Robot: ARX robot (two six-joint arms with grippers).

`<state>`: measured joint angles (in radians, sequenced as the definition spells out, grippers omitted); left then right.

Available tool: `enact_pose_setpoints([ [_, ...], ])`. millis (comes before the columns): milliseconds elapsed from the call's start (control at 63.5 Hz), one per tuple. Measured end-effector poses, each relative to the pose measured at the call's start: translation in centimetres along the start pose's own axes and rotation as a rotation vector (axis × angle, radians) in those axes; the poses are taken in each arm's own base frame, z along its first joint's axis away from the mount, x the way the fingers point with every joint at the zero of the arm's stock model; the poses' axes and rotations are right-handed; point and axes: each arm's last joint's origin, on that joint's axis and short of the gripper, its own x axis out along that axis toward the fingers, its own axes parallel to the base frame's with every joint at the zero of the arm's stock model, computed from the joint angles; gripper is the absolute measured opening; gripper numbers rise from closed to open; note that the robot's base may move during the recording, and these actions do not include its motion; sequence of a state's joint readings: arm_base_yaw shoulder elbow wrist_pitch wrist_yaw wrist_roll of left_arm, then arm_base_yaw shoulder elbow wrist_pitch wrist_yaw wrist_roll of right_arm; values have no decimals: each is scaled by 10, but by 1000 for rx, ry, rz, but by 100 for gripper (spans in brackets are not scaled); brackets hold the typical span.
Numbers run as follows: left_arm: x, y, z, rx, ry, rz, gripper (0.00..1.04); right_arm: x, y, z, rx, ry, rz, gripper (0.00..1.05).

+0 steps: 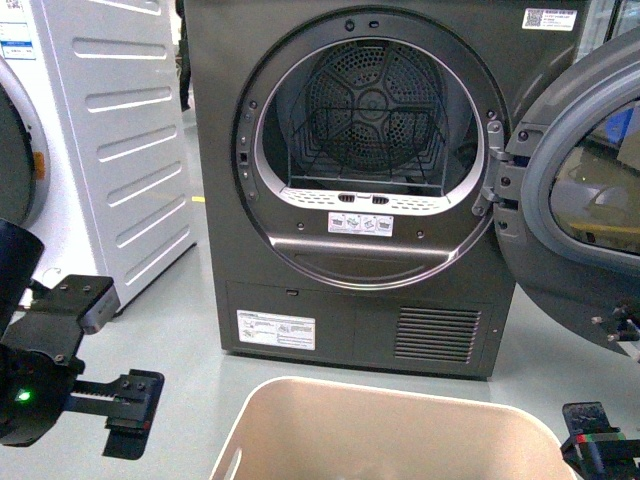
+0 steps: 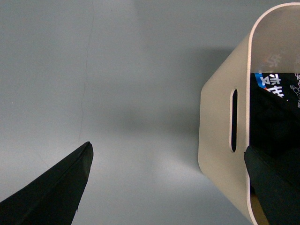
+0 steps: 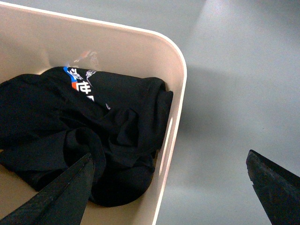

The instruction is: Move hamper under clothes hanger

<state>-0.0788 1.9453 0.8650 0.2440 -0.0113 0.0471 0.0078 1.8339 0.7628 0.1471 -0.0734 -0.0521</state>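
The beige hamper (image 1: pixel 390 430) stands on the floor at the near edge of the front view, just in front of the dryer. Black clothing (image 3: pixel 93 136) with a blue and white print lies inside it. My left gripper (image 1: pixel 108 350) is open beside its left side; in the left wrist view the left gripper (image 2: pixel 168 187) straddles the hamper (image 2: pixel 220 136) wall below the handle slot (image 2: pixel 233 119). My right gripper (image 3: pixel 168 187) is open too, one finger over the clothing and the other over the floor, straddling the hamper rim (image 3: pixel 180 70). The clothes hanger is out of view.
A dark grey dryer (image 1: pixel 360 300) fills the middle, its drum empty and its round door (image 1: pixel 590 200) swung open to the right. A white appliance (image 1: pixel 110 130) stands at the left. Grey floor (image 1: pixel 180 330) shows between them and the hamper.
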Motion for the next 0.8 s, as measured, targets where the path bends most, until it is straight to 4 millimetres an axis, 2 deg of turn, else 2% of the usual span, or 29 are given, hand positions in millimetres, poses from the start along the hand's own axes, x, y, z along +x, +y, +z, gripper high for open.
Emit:
enact_pose_setpoints([
  [158,27,-16,1,-17,32,6,98,29,2,-1,-16,67,-18,97],
  [331,43,-38,9,21,39,-32,98,46,4,-6,-24,104,-26,97],
  [551,57,-56,10,51,57,-63,98,55,3,-9,-30,116,-35,97],
  [803,70,-73,2,51,86,-81,98,66,-3,-16,-15,141,-46,97],
])
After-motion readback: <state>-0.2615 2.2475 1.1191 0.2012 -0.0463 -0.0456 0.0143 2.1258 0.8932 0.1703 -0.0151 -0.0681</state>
